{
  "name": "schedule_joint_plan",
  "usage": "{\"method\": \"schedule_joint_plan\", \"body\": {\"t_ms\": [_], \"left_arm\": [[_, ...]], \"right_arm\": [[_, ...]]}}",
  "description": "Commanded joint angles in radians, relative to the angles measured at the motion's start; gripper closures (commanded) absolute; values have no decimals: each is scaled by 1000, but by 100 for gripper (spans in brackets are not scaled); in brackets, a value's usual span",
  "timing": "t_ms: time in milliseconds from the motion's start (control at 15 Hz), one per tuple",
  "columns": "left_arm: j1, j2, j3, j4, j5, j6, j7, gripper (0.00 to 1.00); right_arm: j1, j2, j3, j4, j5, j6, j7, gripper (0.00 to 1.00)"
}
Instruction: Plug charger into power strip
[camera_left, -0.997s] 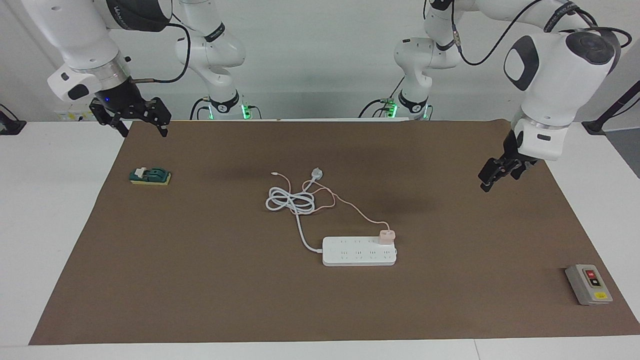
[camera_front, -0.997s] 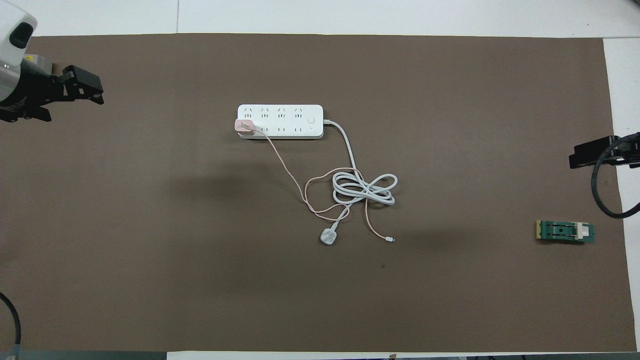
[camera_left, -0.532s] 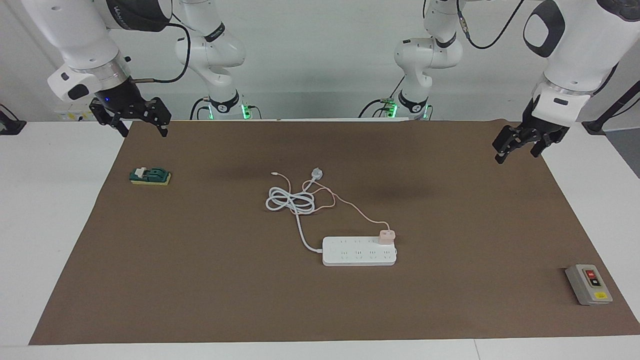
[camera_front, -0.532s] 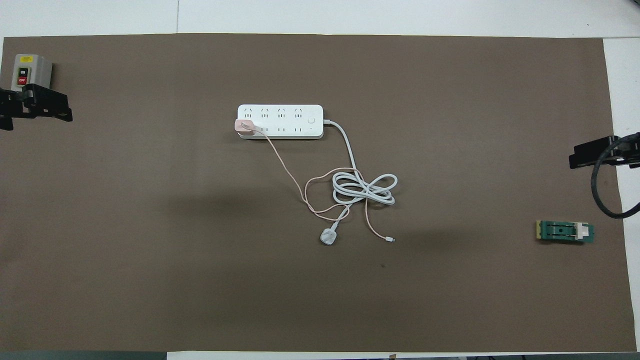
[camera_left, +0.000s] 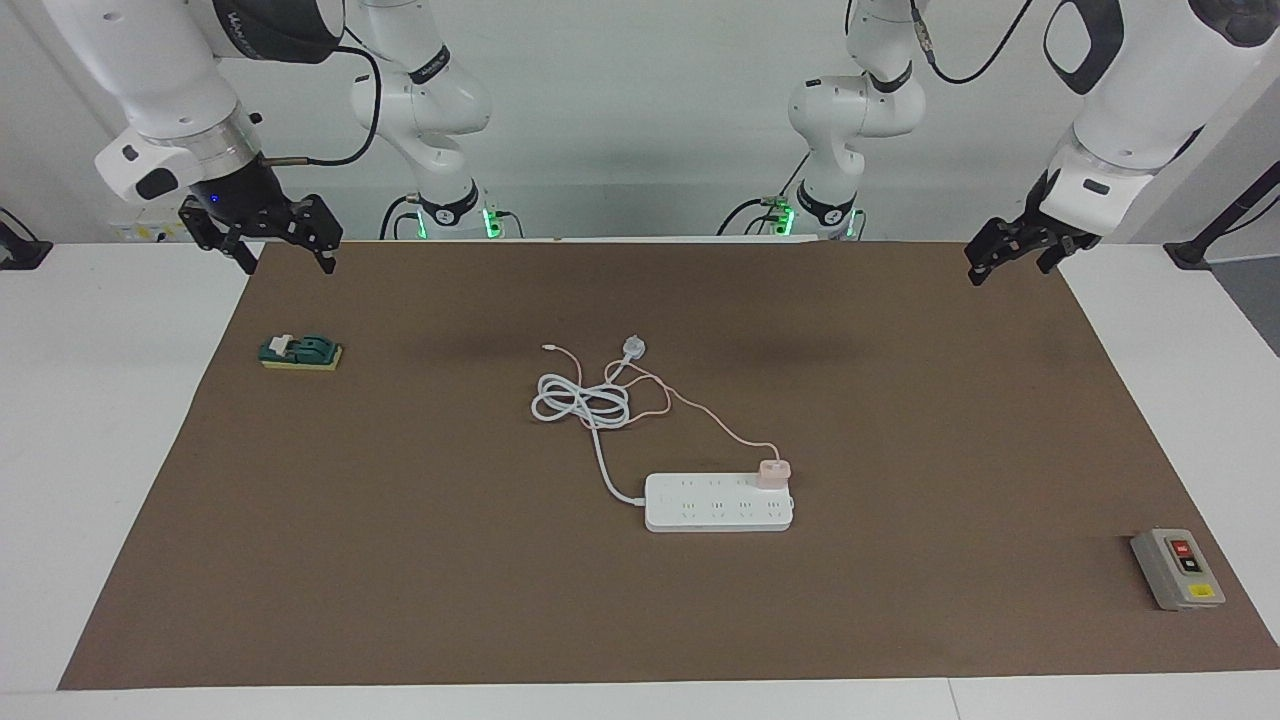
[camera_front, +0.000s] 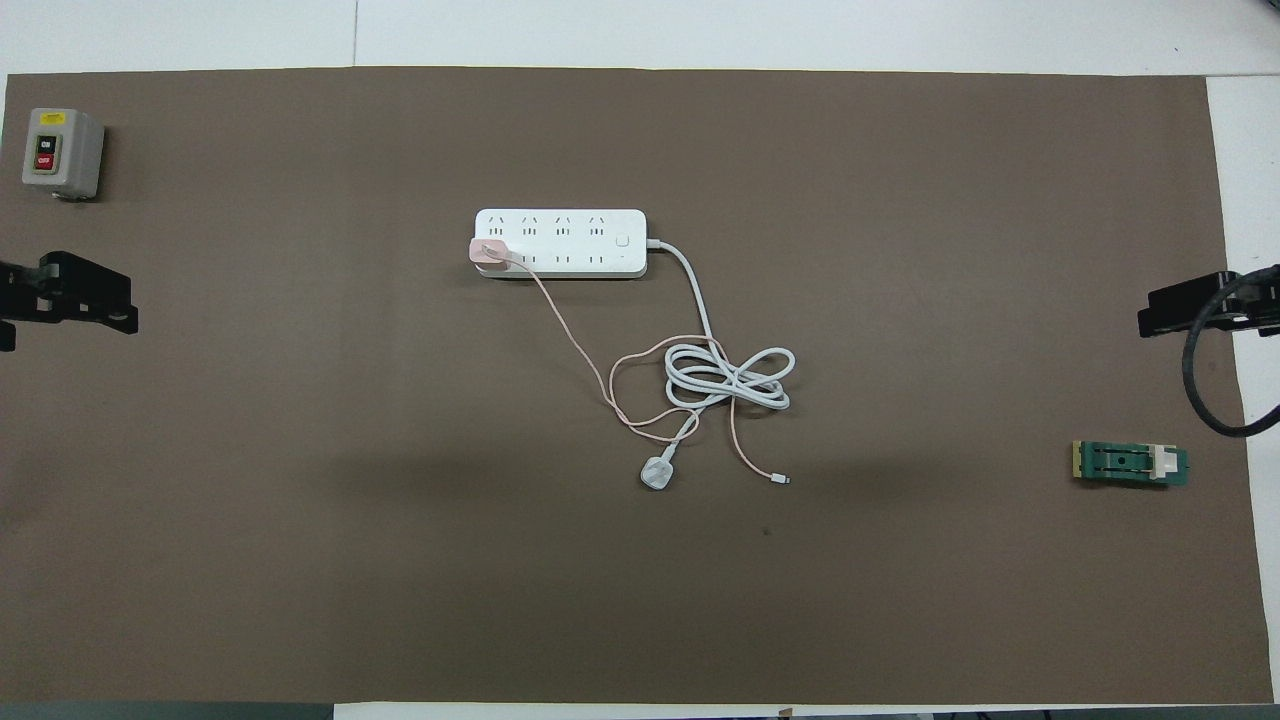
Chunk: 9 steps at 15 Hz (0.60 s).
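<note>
A: Where's the charger (camera_left: 773, 471)?
B: Seated in the power strip (camera_left: 718, 503), end socket twd the left arm's end, row nearer the robots. Pink cable runs back to the coiled white cord (camera_left: 582, 400) and its round plug (camera_left: 634, 347).
A: Grippers?
B: Left gripper (camera_left: 1008, 252) up over the middle of the mat's left edge, fingers apart, holding nothing. Right gripper (camera_left: 262, 236) over the middle of the right edge, also apart, empty. Green block (camera_left: 300, 352) sits near it; grey button box (camera_left: 1178, 568) at the left arm's end of the bench (camera_left: 95, 420), farther out.
</note>
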Motion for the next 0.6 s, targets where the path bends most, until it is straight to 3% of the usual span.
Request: {"method": "schedule_joint_plan", "body": {"t_ms": [0,532], "left_arm": [[-4,-163,-2,-231,-12,74,18,0],[-10,-148,-11,-207,-13,115,140,0]], "right_arm": [[2,-13,-1,-11,-3,-1,-18,0],[2,-13,-1,-13,-3,-1,-18,0]]}}
